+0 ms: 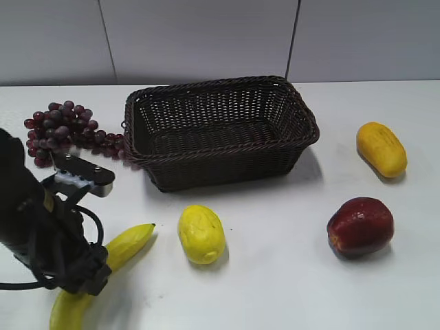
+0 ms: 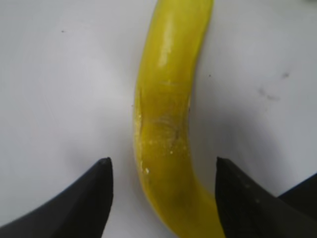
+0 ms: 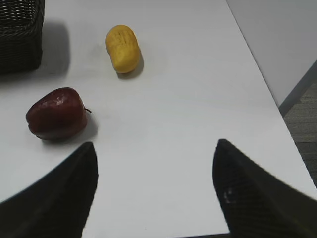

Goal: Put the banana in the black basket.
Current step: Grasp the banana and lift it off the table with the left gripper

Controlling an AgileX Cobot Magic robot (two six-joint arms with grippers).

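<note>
Left wrist view: the left pincer (image 2: 161, 183) hangs open astride the long curved bright-yellow banana (image 2: 168, 124), one dark fingertip (image 2: 96, 191) on either side, neither pad touching the peel as far as can be seen. The banana lies flat on the white table (image 1: 289, 275), in front of and to the left of the large dark woven wicker basket (image 1: 220, 130), well apart from it. Nearer the basket's front wall sits an oval yellow lemon-like fruit (image 1: 201, 234). A bunch of dark red grapes (image 1: 65, 130) lies just beside the basket's left end (touching or not, I cannot tell). To the basket's right rest an orange-yellow oblong fruit (image 1: 381, 148) and a dark red apple (image 1: 360, 225). The right pincer (image 3: 156, 193) is spread open above bare table, right of the apple.
</note>
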